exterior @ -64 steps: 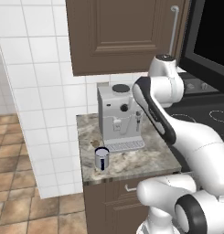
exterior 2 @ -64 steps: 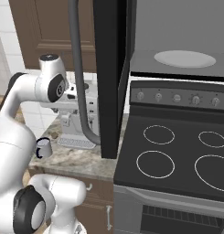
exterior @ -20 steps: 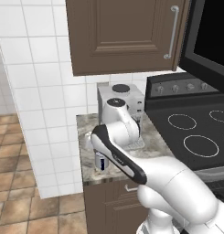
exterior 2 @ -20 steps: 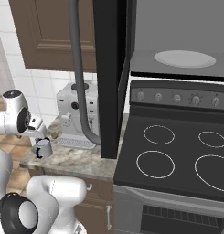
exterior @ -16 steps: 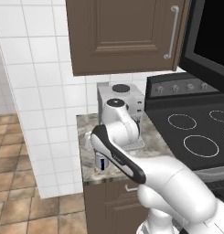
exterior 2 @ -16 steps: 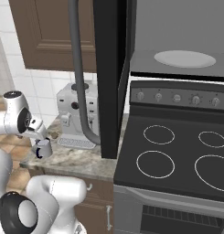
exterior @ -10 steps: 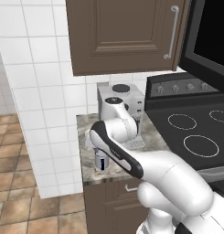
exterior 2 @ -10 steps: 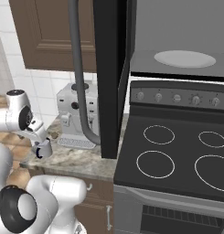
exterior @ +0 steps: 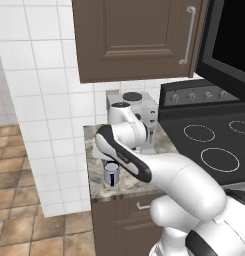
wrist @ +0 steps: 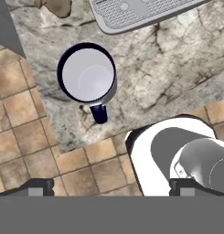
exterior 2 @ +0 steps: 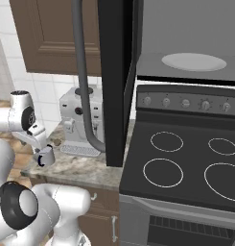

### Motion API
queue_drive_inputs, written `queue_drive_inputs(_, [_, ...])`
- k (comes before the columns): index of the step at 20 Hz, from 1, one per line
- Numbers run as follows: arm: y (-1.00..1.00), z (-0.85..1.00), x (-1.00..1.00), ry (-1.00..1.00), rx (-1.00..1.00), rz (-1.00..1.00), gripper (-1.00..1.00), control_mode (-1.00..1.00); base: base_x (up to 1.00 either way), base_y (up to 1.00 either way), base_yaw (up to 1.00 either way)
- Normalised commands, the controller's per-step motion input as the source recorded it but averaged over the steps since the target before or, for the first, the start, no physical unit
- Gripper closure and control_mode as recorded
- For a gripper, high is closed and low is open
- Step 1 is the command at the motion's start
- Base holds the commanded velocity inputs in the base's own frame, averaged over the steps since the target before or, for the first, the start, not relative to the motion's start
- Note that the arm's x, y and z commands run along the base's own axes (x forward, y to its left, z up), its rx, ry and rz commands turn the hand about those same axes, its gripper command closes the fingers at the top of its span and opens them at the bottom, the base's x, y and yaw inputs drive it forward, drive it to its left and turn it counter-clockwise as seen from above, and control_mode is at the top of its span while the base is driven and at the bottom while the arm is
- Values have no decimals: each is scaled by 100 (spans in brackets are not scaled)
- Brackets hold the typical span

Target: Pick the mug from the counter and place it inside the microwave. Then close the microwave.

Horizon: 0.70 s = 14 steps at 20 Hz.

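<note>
- The mug (wrist: pixel 87 76) stands upright on the table (wrist: pixel 177 68), near its front left corner, with the open mouth facing the hand camera and the dark handle pointing toward the table's front edge.
- In the left base view the mug (exterior: pixel 111 174) sits close to the front edge of the table (exterior: pixel 139 180), in front of the coffee machine (exterior: pixel 134 107); the machine's drip tray (wrist: pixel 141 13) lies just beyond it in the hand view.
- The gripper (wrist: pixel 111 185) hangs above the mug with its fingers (wrist: pixel 38 186) spread wide and nothing between them; the mug is not yet grasped.
- In the right base view the gripper (exterior 2: pixel 40 146) sits to the upper left of the mug (exterior 2: pixel 45 156), though whether a finger touches it cannot be told from there.
- The step in hand appears to be the approach for the pick: the hand is lined up over the mug but off-centre, with the mug toward the upper left of the hand view.
- The next move likely calls for shifting the hand so the rim or body falls between the fingers, lowering, then clenching.
- The microwave (exterior 2: pixel 120 72) hangs over the stove (exterior 2: pixel 186 168) with its door swung open, the white turntable (exterior 2: pixel 193 61) free to receive the mug.
</note>
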Motion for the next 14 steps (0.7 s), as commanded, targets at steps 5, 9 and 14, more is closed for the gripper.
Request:
queue_drive_inputs(5, [0, -29, 0, -9, 0, 0, -100, -100, 0, 0, 0])
queue_drive_inputs(9, [0, -30, 0, -15, 0, 0, -100, -100, 0, 0, 0])
queue_drive_inputs(14, [0, -18, 0, -9, 0, 1, -100, -100, 0, 0, 0])
